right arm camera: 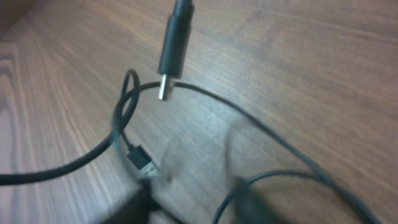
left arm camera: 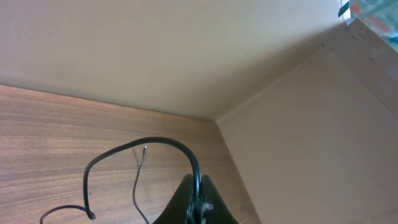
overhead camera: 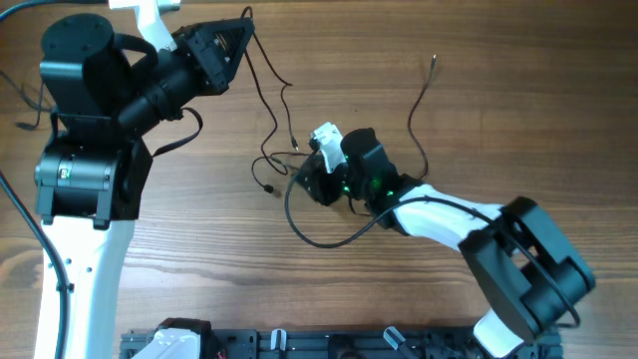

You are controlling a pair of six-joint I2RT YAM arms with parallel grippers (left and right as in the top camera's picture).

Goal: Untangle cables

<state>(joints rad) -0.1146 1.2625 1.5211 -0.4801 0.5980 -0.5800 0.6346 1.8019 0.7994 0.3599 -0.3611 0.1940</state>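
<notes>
Cables [overhead camera: 288, 110]: overhead view, partly spread but not separated. Several strands cross in a small tangle just beside the right claw [overhead camera: 311, 182], and loose ends fan away from it over the bench [overhead camera: 518, 110].
Done, as judged: one strand curves clear on the far side of the right claw, touching no other. That is a partial untangle only.
Left to do: the crossing at the right claw's tip and the strand running to the left claw [overhead camera: 242, 30] are yet to be parted.
Left arm pose: overhead view, lifted and held well apart from the tangle, with the claw aimed past it.
Right arm pose: overhead view, folded low, with the claw down on the crossing.
Left wrist view: left claw [left arm camera: 196, 204] fingers are together, clamped on an arched strand [left arm camera: 149, 142] that rises from the tips and drops to the bench ahead. A thinner strand lies just beyond it.
Right wrist view: blurred. A hanging plug [right arm camera: 174, 43] is off the bench ahead of the right claw [right arm camera: 189, 208]. A flat plug [right arm camera: 142, 160] lies just ahead of the claw, where two strands cross.
Right claw state: partly apart; cannot tell whether it is closing. Its fingers are dark smears at the frame's lower edge.
</notes>
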